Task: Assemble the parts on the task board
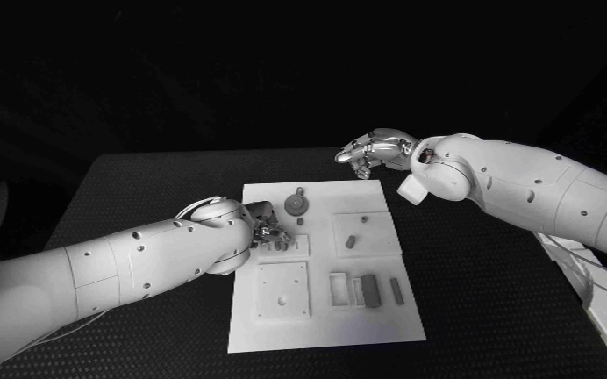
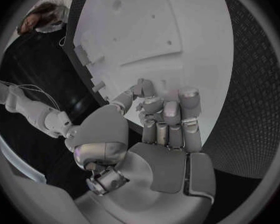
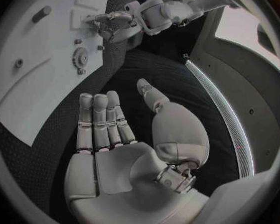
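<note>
A white task board (image 1: 323, 326) lies in the middle of a black table (image 1: 152, 186), seen from above by the head camera. Several small grey parts rest on it. A round, gear-like part (image 1: 296, 204) sits near the far end of the board, with a short stem pointing away from the robot. A small dark peg (image 1: 352, 241) lies on a raised square toward the board's right side. Nearer the robot, a pale rectangular frame (image 1: 338, 289), a dark block (image 1: 369, 290) and a thin bar (image 1: 396, 289) lie side by side, close together. A large raised square plate (image 1: 282, 290) sits on the board's near left.

The left hand (image 1: 266, 224) reaches in over the left edge of the board, just beside the gear-like part. In the left wrist camera its fingers (image 2: 168, 115) are curled inward over the white board; I cannot tell whether they hold anything.

The right hand (image 1: 372, 151) hovers above the table just past the far right corner of the board, apart from every part. In the right wrist camera its fingers (image 3: 99, 119) are partly bent with the thumb held apart, and the palm holds nothing.
</note>
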